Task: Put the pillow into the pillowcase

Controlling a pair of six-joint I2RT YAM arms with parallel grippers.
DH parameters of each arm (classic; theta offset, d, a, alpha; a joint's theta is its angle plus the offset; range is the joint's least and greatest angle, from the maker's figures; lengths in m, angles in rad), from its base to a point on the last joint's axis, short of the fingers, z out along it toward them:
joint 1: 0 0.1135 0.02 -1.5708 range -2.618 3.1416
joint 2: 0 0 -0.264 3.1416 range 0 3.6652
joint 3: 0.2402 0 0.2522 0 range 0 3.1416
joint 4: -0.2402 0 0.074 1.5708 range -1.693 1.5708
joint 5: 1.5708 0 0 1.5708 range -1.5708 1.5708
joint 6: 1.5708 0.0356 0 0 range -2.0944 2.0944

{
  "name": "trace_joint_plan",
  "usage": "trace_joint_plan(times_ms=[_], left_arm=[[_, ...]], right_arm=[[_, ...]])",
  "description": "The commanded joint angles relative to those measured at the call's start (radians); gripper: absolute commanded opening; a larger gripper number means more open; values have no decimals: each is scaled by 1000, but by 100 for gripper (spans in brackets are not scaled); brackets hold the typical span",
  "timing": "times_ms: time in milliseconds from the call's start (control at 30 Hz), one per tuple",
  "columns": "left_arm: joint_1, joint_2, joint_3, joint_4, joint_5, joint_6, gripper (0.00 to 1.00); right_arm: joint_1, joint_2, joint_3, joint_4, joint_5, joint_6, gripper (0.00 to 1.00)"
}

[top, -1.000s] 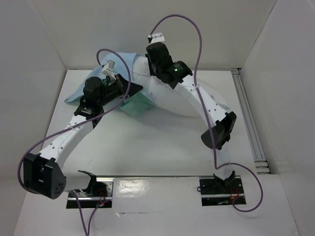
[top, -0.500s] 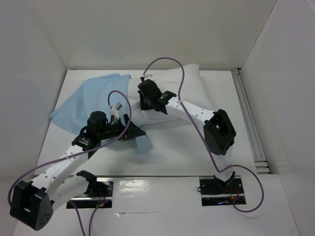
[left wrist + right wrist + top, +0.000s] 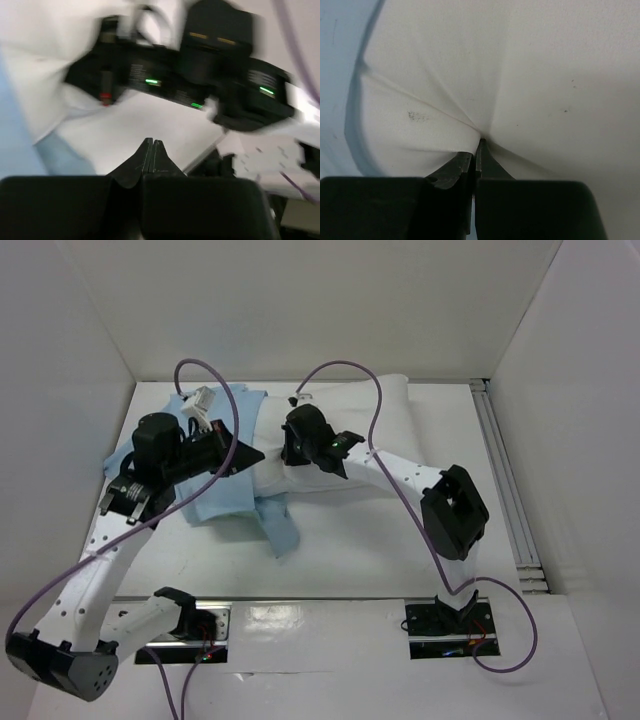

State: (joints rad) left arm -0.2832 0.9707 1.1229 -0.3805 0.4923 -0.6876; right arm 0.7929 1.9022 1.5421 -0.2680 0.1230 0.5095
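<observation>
Right pincer (image 3: 477,142) pinches the plump white stuffed pillow (image 3: 520,75); left pincer (image 3: 151,144) is clenched over the limp light-blue fabric pillowcase (image 3: 225,495), left of centre.

Setting: a robotics lab test cell.
Enclosure: plain white panels (image 3: 300,300) are walling in a white table (image 3: 350,550) on three sides.
Fixtures: an aluminium rail (image 3: 507,490) is running along the right edge; purple cables (image 3: 345,363) are looping above bolted arm bases (image 3: 445,625).

Pillow (image 3: 530,70): white woven cloth, matt, soft, puckered into fine creases. Pillowcase (image 3: 222,498): thin pale-blue cloth, matt, limp, wrinkled. Right gripper (image 3: 477,147), left gripper (image 3: 151,147): black plastic, matt. Table (image 3: 350,560): white, smooth, faint sheen. Cable (image 3: 345,364): purple, smooth sheath. Rail (image 3: 515,510): pale metal, dull shine.
</observation>
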Motion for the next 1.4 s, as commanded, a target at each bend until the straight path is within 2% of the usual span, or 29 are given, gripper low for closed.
trace_joint_plan(times_ms=[0, 33, 67, 133, 200, 267, 333, 467, 533, 633, 767, 900, 933, 1067, 1133, 1300, 1367], left_arm=[[19, 77, 35, -182, -221, 46, 0], [7, 89, 35, -198, -272, 46, 9], [-2, 98, 35, -207, -320, 56, 35], [-56, 111, 35, -247, -447, 74, 64], [-105, 141, 44, -285, -535, 74, 80], [-183, 167, 57, -366, -693, 54, 80], [-233, 189, 66, -403, -832, 8, 76], [-322, 236, 48, -413, -942, -38, 74], [-347, 276, 48, -469, -1030, -96, 72], [-378, 335, 48, -483, -1090, -128, 71], [-378, 376, 6, -425, -1107, -119, 71], [-378, 398, 28, -462, -1155, -176, 54], [-378, 385, 37, -462, -1167, -176, 38], [-369, 401, 49, -462, -1167, -164, 6], [-369, 410, 61, -472, -1167, -164, 0], [-369, 421, 89, -494, -1143, -174, 0], [-369, 402, 89, -473, -1092, -144, 0]], right_arm=[[17, -57, -31, 49, -20, 35, 0], [17, -57, -31, 49, -20, 35, 0], [17, -57, -31, 38, -20, 35, 0], [26, -57, -31, 29, -20, 35, 0], [26, -57, -31, 29, -20, 35, 0], [26, -57, -31, 29, -20, 35, 0], [26, -57, -22, 19, -20, 35, 0], [26, -48, -4, 10, -20, 35, 0], [26, -48, -4, 10, -20, 26, 0], [26, -48, 6, 10, -20, 26, 0], [26, -48, 15, 1, -20, 17, 0], [26, -57, 15, -8, -2, 17, 0], [26, -57, 15, -8, -2, 17, 0], [26, -57, 6, -8, -2, 17, 0], [26, -57, 6, 1, -2, 17, 0], [26, -77, -3, 1, 7, 17, 0], [26, -77, -4, 1, 17, 17, 0]])
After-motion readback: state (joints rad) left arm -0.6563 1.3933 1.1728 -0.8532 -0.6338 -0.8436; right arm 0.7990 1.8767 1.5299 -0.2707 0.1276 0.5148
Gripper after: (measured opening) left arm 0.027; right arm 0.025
